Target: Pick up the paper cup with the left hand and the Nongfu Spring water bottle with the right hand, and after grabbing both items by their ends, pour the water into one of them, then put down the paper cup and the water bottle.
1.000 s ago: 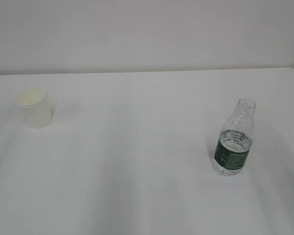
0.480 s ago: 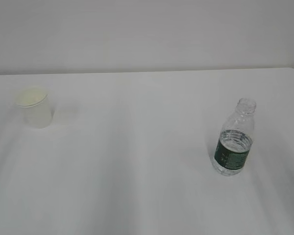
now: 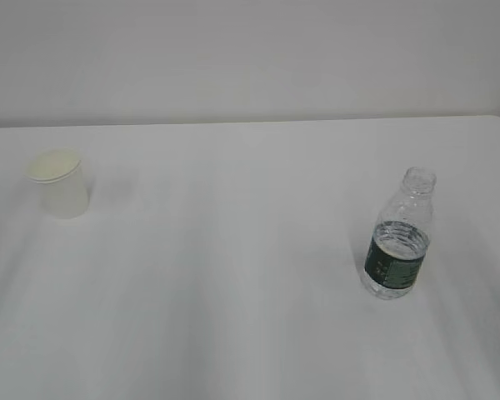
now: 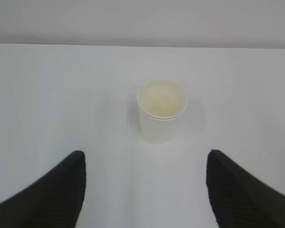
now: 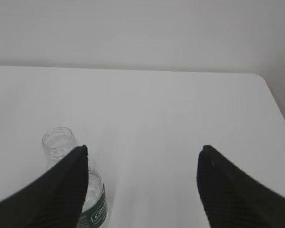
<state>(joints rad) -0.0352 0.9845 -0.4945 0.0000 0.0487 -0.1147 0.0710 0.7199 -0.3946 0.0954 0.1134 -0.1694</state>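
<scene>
The paper cup [image 3: 60, 183] stands upright at the left of the white table; in the left wrist view the paper cup [image 4: 161, 110] sits ahead of my left gripper [image 4: 145, 159], which is open and empty, its black fingers [image 4: 61, 190] wide apart. The Nongfu Spring water bottle [image 3: 398, 235] stands upright at the right, capless, with clear water up to the green label. In the right wrist view the bottle [image 5: 80, 190] is partly hidden behind the left finger of my right gripper [image 5: 142, 152], which is open with nothing between its fingers. Neither arm shows in the exterior view.
The table [image 3: 233, 275] ends at a far edge against a pale wall [image 3: 250, 58]. Its right far corner [image 5: 259, 78] shows in the right wrist view.
</scene>
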